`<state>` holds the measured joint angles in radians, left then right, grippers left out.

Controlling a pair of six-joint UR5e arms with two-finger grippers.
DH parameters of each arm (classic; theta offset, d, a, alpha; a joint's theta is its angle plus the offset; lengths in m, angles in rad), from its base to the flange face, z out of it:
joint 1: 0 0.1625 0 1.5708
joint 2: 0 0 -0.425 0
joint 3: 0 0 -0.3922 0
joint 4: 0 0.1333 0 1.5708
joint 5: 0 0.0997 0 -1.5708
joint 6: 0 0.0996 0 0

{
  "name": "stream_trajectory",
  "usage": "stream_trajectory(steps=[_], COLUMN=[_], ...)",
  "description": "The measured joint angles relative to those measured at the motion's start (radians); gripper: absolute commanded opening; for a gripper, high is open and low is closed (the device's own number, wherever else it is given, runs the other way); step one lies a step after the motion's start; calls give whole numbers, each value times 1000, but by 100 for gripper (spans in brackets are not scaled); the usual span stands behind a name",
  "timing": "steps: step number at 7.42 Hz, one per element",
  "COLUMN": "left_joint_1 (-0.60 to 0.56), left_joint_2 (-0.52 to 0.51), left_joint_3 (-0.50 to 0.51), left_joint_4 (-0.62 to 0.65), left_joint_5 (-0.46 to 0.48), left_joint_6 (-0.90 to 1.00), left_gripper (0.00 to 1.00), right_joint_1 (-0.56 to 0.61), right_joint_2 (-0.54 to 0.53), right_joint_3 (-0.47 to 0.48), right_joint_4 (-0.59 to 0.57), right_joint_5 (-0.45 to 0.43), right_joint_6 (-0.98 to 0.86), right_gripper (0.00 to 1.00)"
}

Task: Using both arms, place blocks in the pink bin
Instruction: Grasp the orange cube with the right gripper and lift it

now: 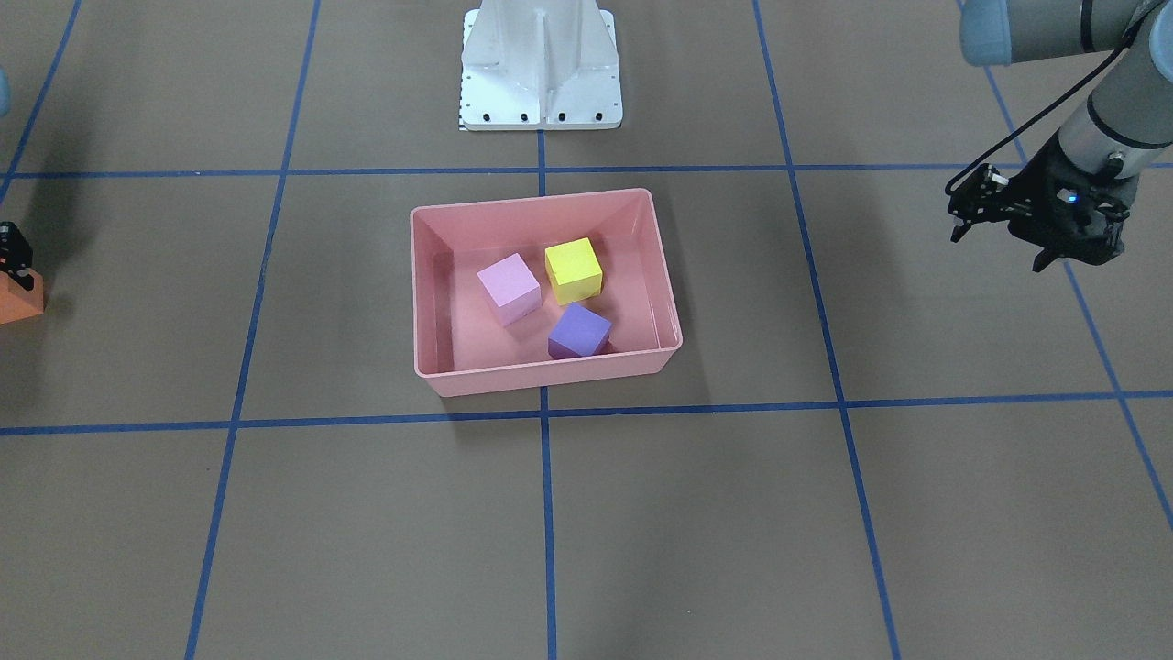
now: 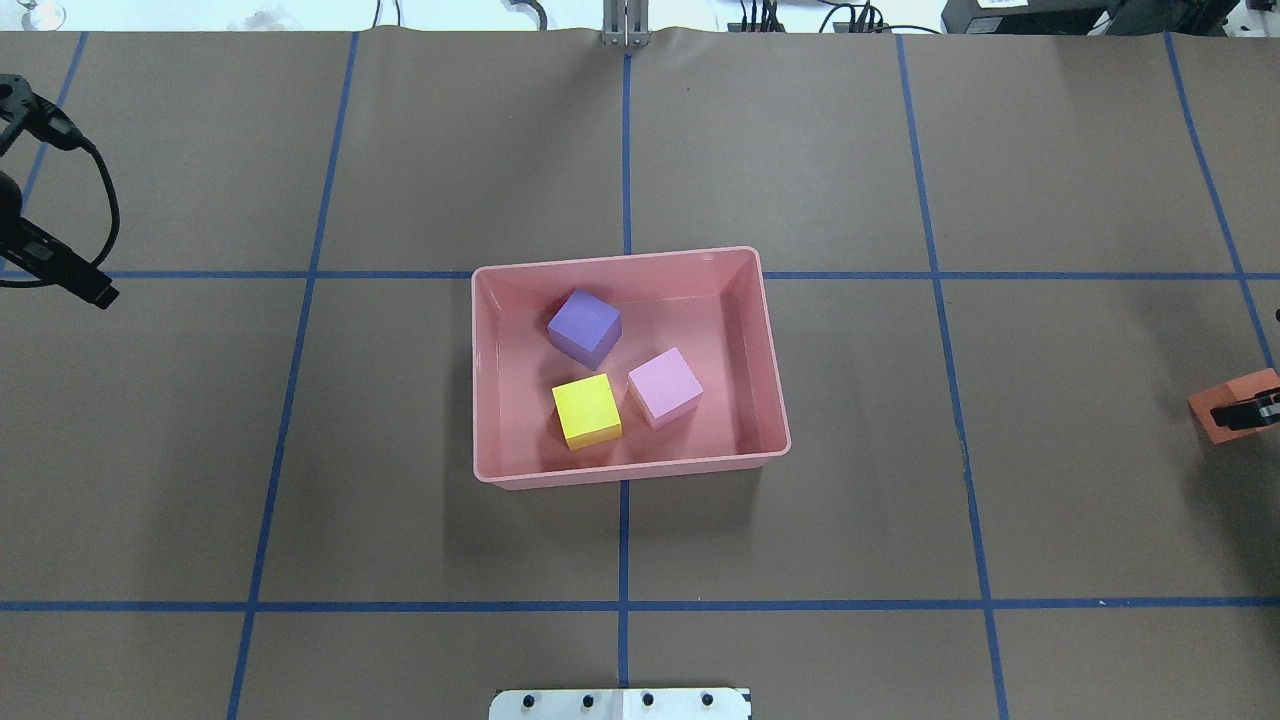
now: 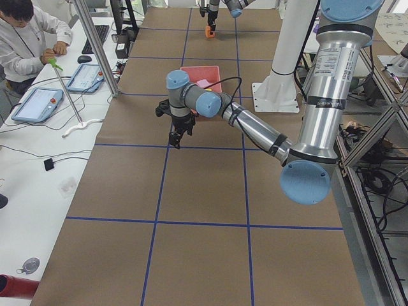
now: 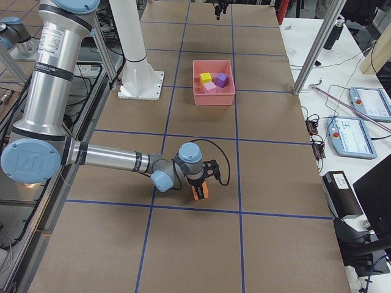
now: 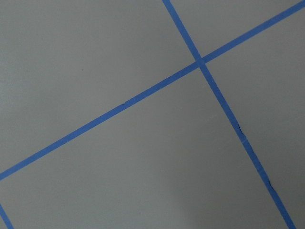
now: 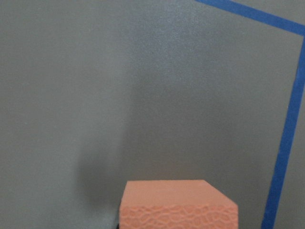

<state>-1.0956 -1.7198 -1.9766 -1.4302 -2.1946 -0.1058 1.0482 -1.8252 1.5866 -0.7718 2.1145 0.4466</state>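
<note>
Right hand (image 2: 1250, 415) is at the orange block (image 2: 1225, 392), which looks to rest on the tabletop (image 2: 900, 520) well right of the bin (image 2: 485, 400), level with its near half. Fingers straddle the block; can't tell if they're clamped.

Block's side looks like foam. My guess: light, slightly squashy, matte so low slip. Grip two opposite flat faces at mid-height, not the corners, with a modest squeeze.

In the bin: yellow block (image 2: 586, 410) and pink block (image 2: 665, 388) in the near half, just beside each other. Purple block (image 2: 584, 328) in the far half, left of centre.

Left hand (image 1: 999, 247) is well left of the bin, about level with its far rim, fingers apart, empty.
</note>
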Motion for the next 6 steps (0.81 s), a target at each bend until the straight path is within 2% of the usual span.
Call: stream_trajectory(steps=[1,3,5,6], left_joint_1=[0,1,4,7], left_joint_2=[-1,-1,-2,-3], left_joint_3=[0,0,0,-1], left_joint_4=[0,0,-1,-3], left_joint_5=[0,-1,-8,-11], left_joint_6=[0,-2,-39,-96], left_gripper=[100,100,100,100], right_joint_1=[1,8,6,-11], right_joint_2=[11,87,233,301], right_joint_3=[32,152,252,274], right_joint_4=[-25,-199,-400,-446], right_joint_5=[15,51,61,63], right_joint_6=[6,32,156,234], right_gripper=[0,0,0,0])
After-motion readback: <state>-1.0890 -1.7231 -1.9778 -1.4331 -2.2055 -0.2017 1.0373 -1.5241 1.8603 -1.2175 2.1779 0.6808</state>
